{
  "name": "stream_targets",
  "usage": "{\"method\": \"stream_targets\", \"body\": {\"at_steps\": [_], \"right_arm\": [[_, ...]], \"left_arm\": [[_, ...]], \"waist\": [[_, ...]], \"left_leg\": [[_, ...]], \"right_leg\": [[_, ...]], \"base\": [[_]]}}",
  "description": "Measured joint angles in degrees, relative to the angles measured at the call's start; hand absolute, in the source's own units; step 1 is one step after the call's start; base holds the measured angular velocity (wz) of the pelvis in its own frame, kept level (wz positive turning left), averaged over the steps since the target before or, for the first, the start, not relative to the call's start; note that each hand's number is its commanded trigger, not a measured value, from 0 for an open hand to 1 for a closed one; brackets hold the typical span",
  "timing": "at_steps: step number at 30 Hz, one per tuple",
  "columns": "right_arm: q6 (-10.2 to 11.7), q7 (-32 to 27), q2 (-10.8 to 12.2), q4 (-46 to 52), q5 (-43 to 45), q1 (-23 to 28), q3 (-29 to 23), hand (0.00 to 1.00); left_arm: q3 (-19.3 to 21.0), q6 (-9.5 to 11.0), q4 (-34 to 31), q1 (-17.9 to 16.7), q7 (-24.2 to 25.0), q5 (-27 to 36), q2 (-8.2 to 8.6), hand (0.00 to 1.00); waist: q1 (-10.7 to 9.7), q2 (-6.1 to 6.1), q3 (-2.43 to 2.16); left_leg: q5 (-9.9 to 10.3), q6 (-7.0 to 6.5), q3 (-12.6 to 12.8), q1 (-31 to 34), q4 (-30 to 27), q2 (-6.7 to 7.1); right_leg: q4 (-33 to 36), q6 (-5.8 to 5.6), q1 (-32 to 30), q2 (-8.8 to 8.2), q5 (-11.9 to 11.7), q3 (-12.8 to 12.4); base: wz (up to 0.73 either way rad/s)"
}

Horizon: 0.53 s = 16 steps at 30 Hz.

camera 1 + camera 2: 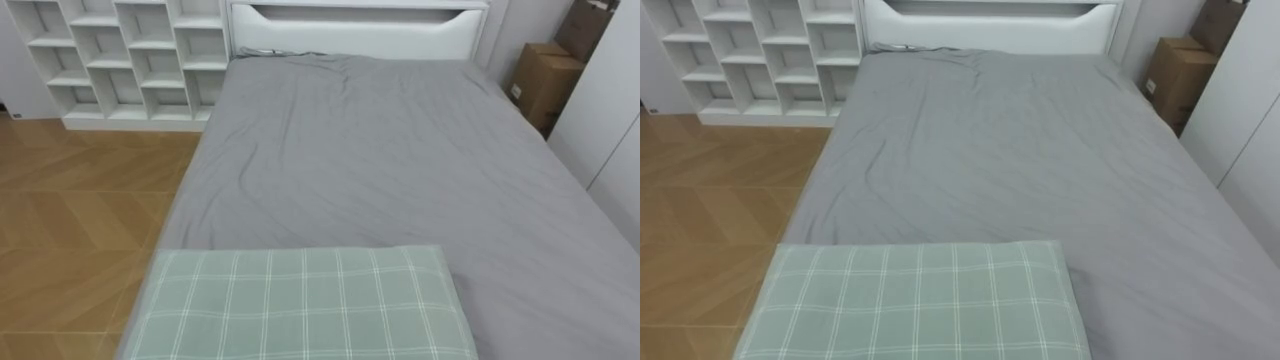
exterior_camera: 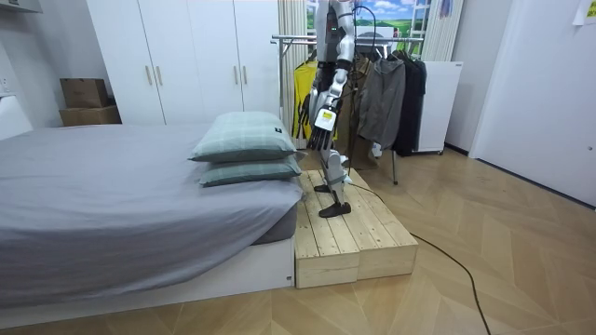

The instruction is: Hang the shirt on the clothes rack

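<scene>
Your robot faces the bed, the hung clothes at its right

Your robot stands on a wooden platform (image 2: 358, 247) at the pillow end of the bed, probably for height and reach. Its left hand (image 2: 322, 116) hangs at its side, fingers loose and pointing down, carrying nothing. Just before it lies a green checked pillow (image 1: 300, 305). Beyond that the grey sheet (image 1: 400, 160) runs bare of any garment to the white headboard (image 1: 355, 30). The clothes are to the robot's right, well apart from that hand: a yellow garment (image 2: 302, 98) and a grey jacket (image 2: 382, 98) hang on the clothes rack (image 2: 289, 39). You could read this either as hanging finished or as a piece yet to be fetched.
</scene>
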<state>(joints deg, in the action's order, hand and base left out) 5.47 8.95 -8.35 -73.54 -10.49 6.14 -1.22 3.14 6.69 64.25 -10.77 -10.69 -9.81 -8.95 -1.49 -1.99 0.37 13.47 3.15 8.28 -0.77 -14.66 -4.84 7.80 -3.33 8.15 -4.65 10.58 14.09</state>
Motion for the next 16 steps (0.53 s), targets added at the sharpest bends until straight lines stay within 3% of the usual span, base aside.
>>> {"method": "stream_targets", "body": {"at_steps": [16], "right_arm": [[0.0,0.0,0.0,0.0,0.0,0.0,0.0,0.0]], "left_arm": [[0.0,0.0,0.0,0.0,0.2,0.0,-0.11,0.0]], "waist": [[0.0,-0.02,0.03]], "left_leg": [[0.0,0.0,-0.2,0.1,0.0,0.05]], "right_leg": [[0.0,0.0,0.0,0.0,0.0,0.0]], "base": [[0.0]]}}
